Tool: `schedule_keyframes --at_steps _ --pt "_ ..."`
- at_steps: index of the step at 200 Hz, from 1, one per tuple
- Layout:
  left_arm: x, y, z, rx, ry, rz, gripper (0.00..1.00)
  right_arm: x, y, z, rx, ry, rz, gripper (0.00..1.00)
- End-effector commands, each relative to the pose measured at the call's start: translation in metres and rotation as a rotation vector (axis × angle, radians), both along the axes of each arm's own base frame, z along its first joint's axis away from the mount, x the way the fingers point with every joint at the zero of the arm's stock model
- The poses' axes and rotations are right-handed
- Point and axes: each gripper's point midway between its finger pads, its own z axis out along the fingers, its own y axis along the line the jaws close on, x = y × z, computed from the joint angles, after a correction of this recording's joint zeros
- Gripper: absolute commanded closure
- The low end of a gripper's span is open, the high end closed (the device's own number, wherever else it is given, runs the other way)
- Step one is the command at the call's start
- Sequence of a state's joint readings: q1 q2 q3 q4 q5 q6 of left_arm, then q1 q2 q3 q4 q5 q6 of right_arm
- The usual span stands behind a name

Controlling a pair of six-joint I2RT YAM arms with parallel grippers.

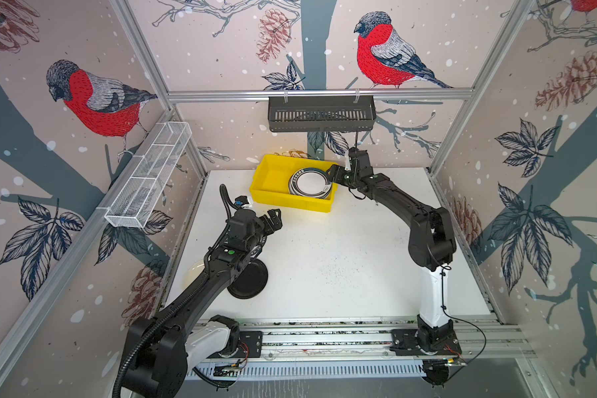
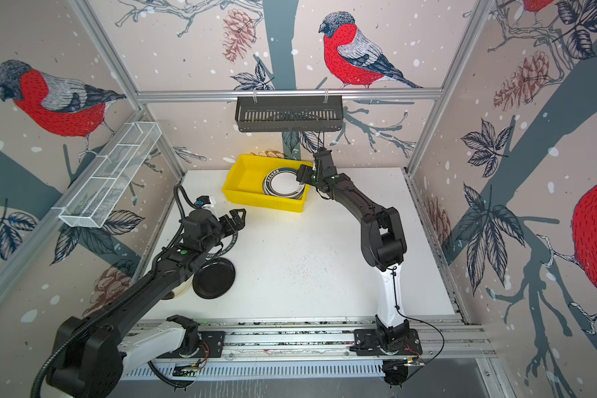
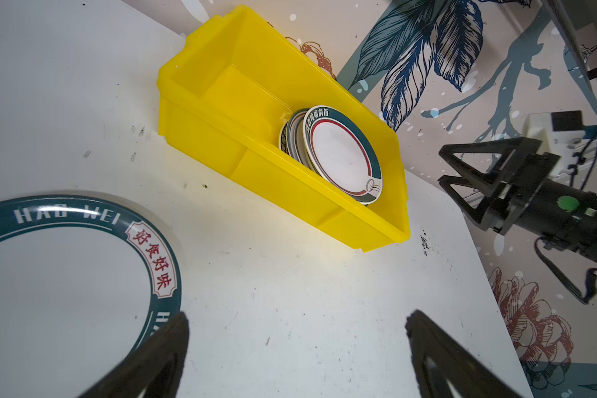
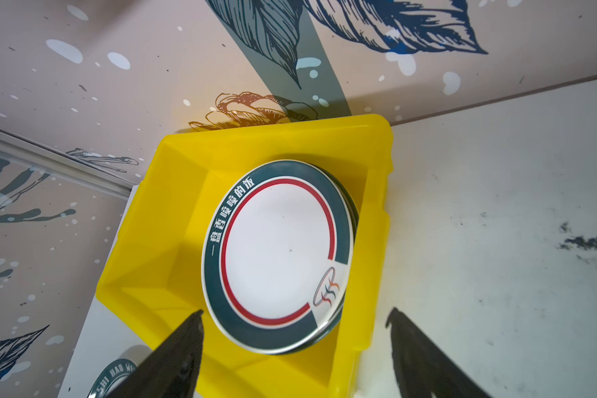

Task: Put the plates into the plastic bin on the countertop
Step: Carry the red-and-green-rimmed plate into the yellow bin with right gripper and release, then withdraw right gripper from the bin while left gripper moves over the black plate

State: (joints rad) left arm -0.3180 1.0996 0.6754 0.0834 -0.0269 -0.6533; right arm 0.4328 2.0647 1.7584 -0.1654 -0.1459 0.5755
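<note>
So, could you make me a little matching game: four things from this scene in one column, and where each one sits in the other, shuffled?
Things:
1. black plate
2. red-ringed plate
3. dark slotted basket
4. white wire tray

Places:
A. hung high at the back
B. lying flat on the countertop
C. mounted high along the side
D. inside the yellow bin

Pairs: 1-B, 2-D, 3-A, 4-C.

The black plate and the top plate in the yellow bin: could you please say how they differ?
The black plate is plain; the top plate is white with a teal lettered rim. The black plate lies flat on the countertop; the top plate leans inside the yellow bin. Both are round.
</note>
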Motion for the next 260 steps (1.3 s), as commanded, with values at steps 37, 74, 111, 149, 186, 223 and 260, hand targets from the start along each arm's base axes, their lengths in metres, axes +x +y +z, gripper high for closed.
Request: schedule_keyframes --at_steps 37,74,111,149,186,223,260 --pt "-0.009 0.029 0.0 0.041 0.068 0.144 0.02 -0.063 0.014 0.05 0.126 -0.092 0.182 0.16" --pt "-0.035 0.054 -0.022 0.112 0.251 0.253 0.02 -0.123 0.031 0.046 0.207 -0.08 0.325 0.17" --pt "-0.065 0.068 -0.049 0.13 0.398 0.274 0.02 -0.16 0.033 0.022 0.146 -0.07 0.368 0.18" --pt "-0.098 0.067 -0.082 0.019 0.482 0.296 0.03 -0.181 0.025 0.014 0.141 -0.066 0.385 0.17" --pt "-0.134 0.098 -0.112 0.036 0.584 0.494 0.03 -0.189 0.023 0.016 0.131 -0.08 0.409 0.18" --pt "-0.146 0.115 -0.122 0.131 0.631 0.563 0.02 -0.187 0.016 0.011 0.124 -0.073 0.398 0.18" --pt "-0.156 0.119 -0.145 0.176 0.696 0.576 0.02 -0.185 0.004 0.01 0.14 -0.063 0.367 0.18"
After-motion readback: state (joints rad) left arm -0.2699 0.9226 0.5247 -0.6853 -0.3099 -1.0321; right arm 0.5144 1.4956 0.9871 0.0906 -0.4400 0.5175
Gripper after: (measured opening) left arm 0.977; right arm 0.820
